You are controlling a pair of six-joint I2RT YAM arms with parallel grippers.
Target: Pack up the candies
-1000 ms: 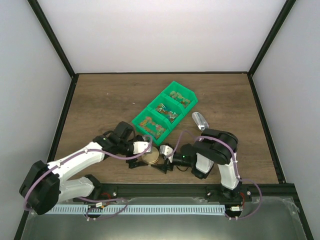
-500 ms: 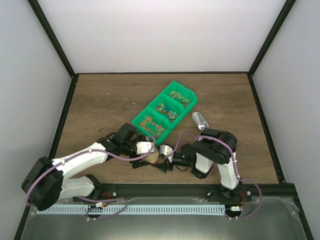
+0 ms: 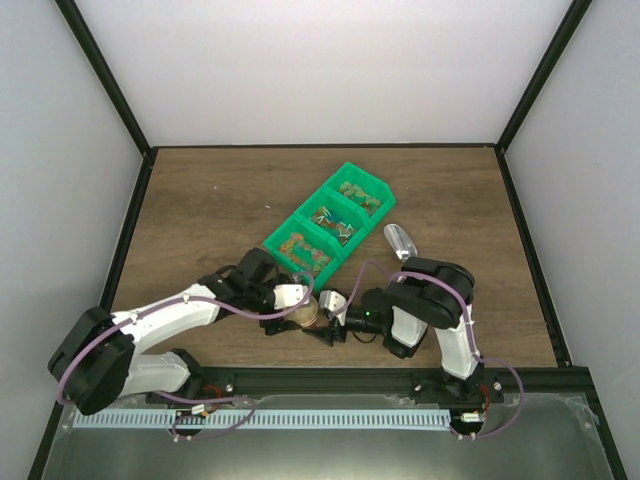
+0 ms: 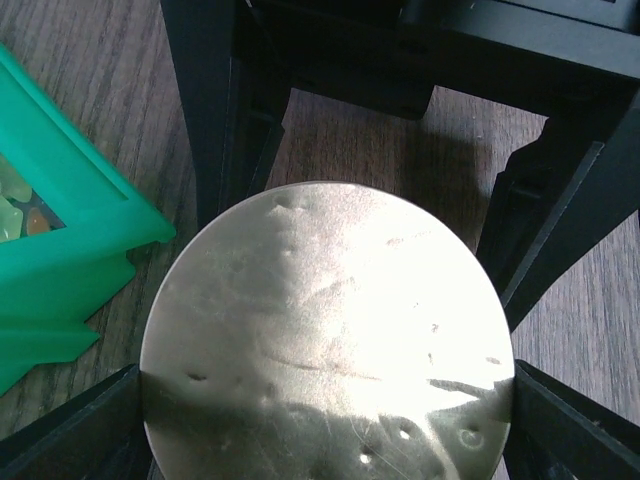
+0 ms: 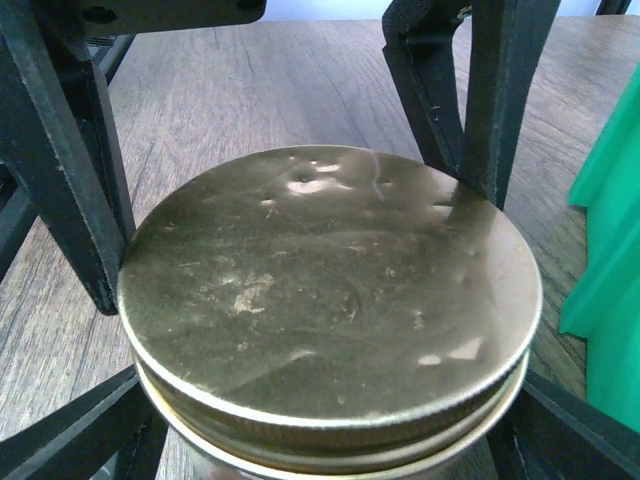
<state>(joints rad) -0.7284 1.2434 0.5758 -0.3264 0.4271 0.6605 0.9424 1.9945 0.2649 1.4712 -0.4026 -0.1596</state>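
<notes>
A jar with a gold metal lid (image 3: 309,316) stands on the table just in front of the green bin. The lid fills the left wrist view (image 4: 325,330) and the right wrist view (image 5: 330,290). My left gripper (image 3: 298,311) comes from the left, and its fingers (image 4: 70,430) press the lid's rim on both sides. My right gripper (image 3: 323,322) comes from the right, and its fingers (image 5: 70,435) are closing around the jar just below the lid. The candies (image 3: 305,250) lie in the compartments of the green bin (image 3: 276,242). A few candies (image 4: 12,200) show in the left wrist view.
A metal scoop (image 3: 400,240) lies on the table right of the bin. The bin's near corner (image 4: 90,230) sits very close to the jar. Its edge also shows at the right of the right wrist view (image 5: 610,250). Black frame rails border the table.
My left gripper has come down a little and closed on the lid. The right arm and the jar have stayed put.
</notes>
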